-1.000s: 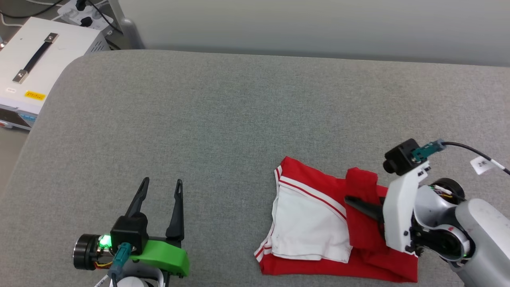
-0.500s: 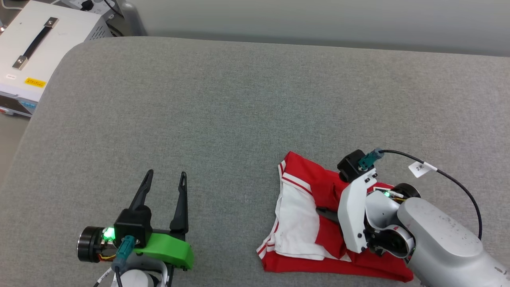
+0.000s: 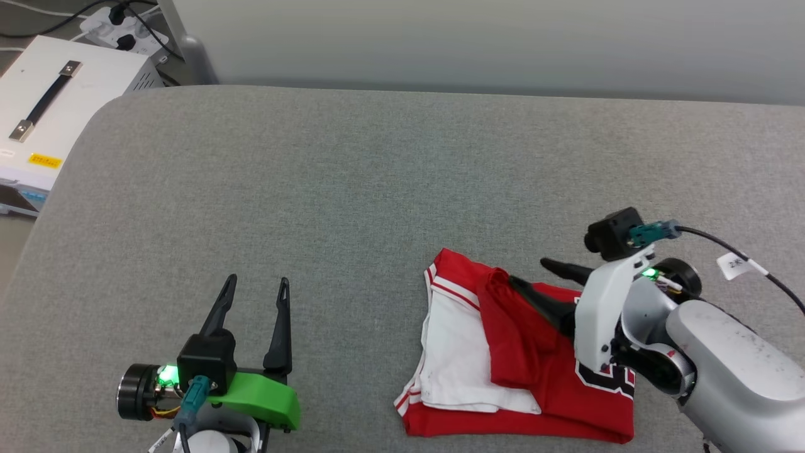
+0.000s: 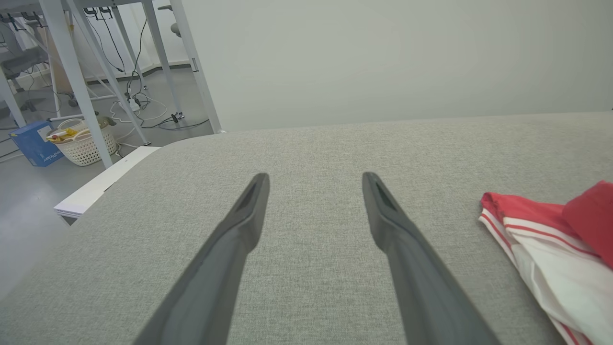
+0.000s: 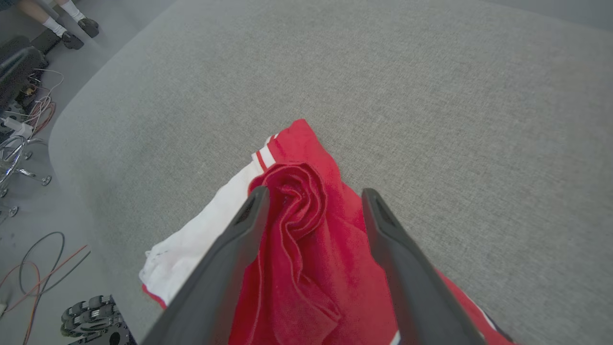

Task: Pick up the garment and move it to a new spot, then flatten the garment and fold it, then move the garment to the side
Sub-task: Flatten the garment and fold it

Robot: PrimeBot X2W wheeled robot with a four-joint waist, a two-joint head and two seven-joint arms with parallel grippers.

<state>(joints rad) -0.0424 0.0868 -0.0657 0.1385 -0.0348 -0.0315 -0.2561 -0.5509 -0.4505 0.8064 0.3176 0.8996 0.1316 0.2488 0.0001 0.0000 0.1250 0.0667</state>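
Red soft-fabric T-shirt with a white panel point(image 3: 522, 352) is just released by the now-parted right gripper point(image 3: 528, 270), its fold judged laid; left gripper point(image 3: 258, 280) spread.

I count two grippers, the left gripper point(image 3: 258, 280) and the right gripper point(image 3: 529, 270), each with two spread fingers. One garment point(image 3: 465, 358) lies partly between the right fingers. Beyond the left fingertips: one white case point(image 3: 94, 94), one basket point(image 4: 84, 143).

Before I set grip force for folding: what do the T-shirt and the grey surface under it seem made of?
T-shirt: soft matte knit, probably cotton or polyester jersey; it bunches into limp rolled folds. Grey surface: matte woven upholstery cloth, seemingly padded; fine heathered weave, rounded corner.
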